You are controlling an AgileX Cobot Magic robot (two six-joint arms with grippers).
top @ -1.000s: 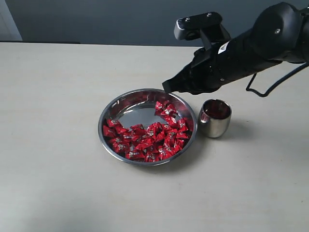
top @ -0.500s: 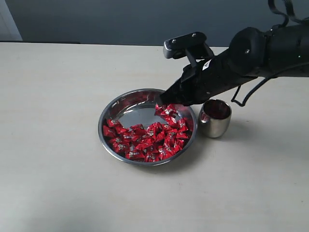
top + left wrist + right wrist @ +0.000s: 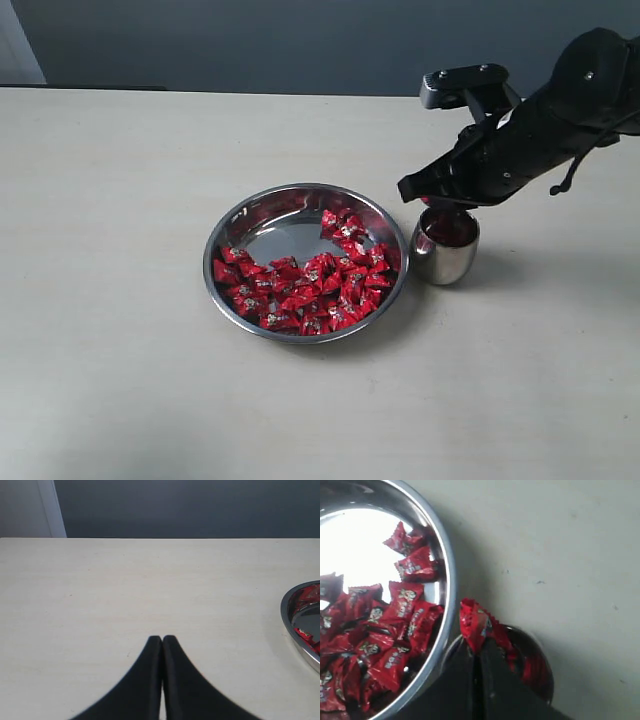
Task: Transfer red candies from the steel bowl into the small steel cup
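**Right gripper over the cup, one candy in the pinch**

Table (image 3: 120, 200) — pale, flat, carries everything. The steel bowl (image 3: 262, 208) sits mid-table. The small steel cup (image 3: 445, 262) stands upright just beside it on the right arm's side; I cannot tell if the two rims touch. The red candies (image 3: 310, 285) are heaped across the near and cup-side parts of the bowl, and the far floor is bare metal.

The right gripper (image 3: 476, 652) has its fingers pressed together on the held candy (image 3: 475, 622). The wrapper sticks out past the tips, over the cup's mouth near the bowl-side rim. The left gripper (image 3: 162, 641) is closed with nothing in it, over bare table, with only a sliver of bowl in its view.

Handling, as judged:
- Cup: small and likely light, so a knock from the arm could tip it. Release from above the centre.
- Candies: very light, with glossy, crinkled foil that is probably slippery.
- Best hold is across the candy's body. The thin wrapper ends would crush and slide out.
- On the polished bowl the pieces should skate when nudged.
- In the heap a neighbour may come up with the chosen one.

Hard to make out:
- The cup's inside looks dark red — contents or reflection, undecided, so no count.
- The gripper covers part of the cup's mouth in both views.
- How much of the candy's body lies between the fingers is hidden.
- The left arm does not appear in the exterior view.
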